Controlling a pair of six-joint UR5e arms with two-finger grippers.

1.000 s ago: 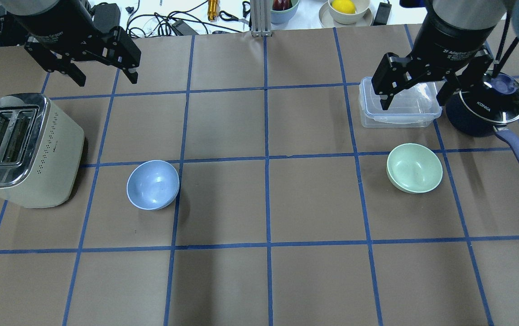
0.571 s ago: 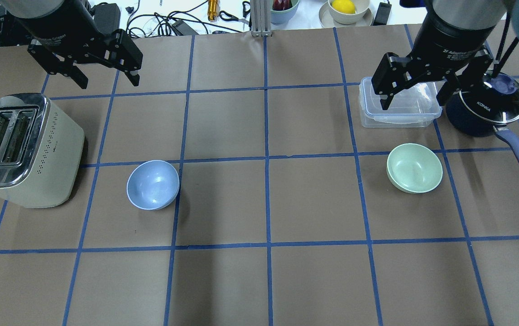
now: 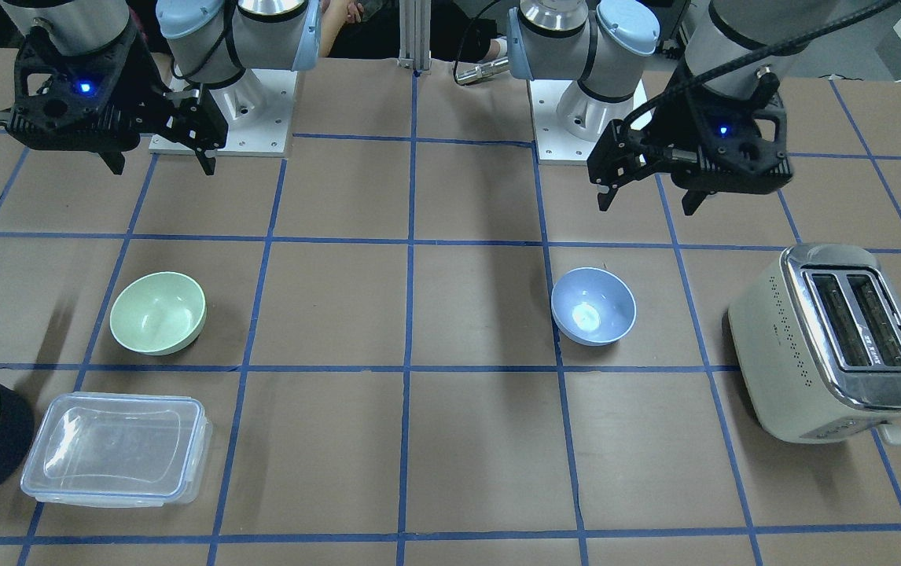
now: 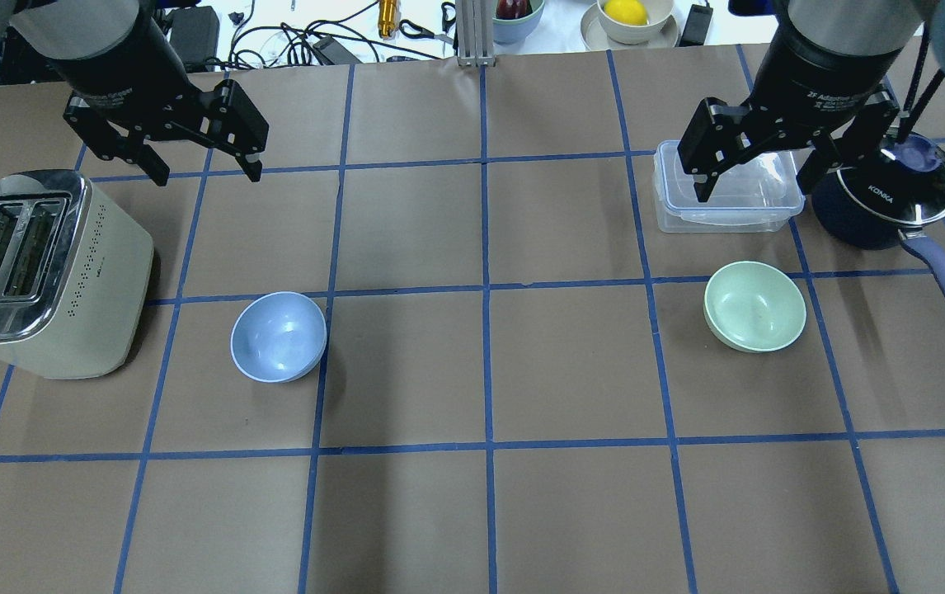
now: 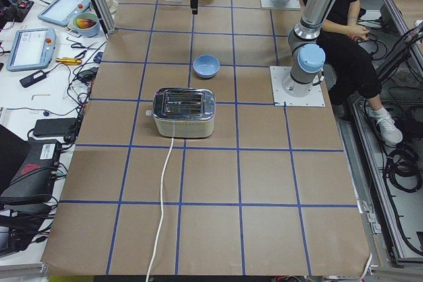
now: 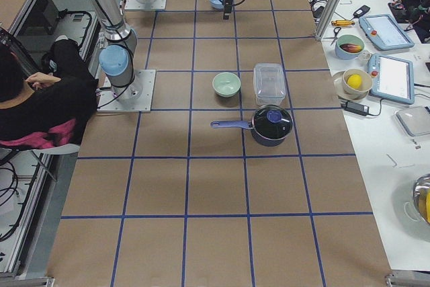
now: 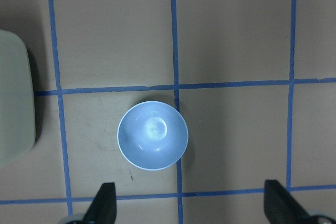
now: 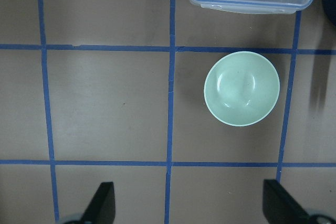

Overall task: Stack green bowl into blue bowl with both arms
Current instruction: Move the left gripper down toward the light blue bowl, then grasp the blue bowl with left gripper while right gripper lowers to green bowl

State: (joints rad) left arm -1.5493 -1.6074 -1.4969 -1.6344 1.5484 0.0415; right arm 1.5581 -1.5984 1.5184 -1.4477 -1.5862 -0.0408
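Note:
The green bowl [image 4: 754, 306] [image 3: 157, 312] sits upright and empty on the table's right side, and it shows in the right wrist view [image 8: 241, 88]. The blue bowl [image 4: 279, 337] [image 3: 593, 305] sits upright and empty on the left side, and it shows in the left wrist view [image 7: 152, 135]. My left gripper [image 4: 207, 169] [image 3: 645, 206] hangs open and empty, high above the table and beyond the blue bowl. My right gripper [image 4: 753, 188] [image 3: 161, 167] hangs open and empty, high above the table, beyond the green bowl and short of the clear container.
A cream toaster [image 4: 35, 272] stands left of the blue bowl. A clear lidded container [image 4: 736, 210] and a dark saucepan with a glass lid [image 4: 885, 198], its handle pointing toward the robot, stand behind the green bowl. Clutter lies beyond the table's far edge.
My left gripper has moved slightly right and toward the blue bowl. The right gripper and both bowls have stayed put.

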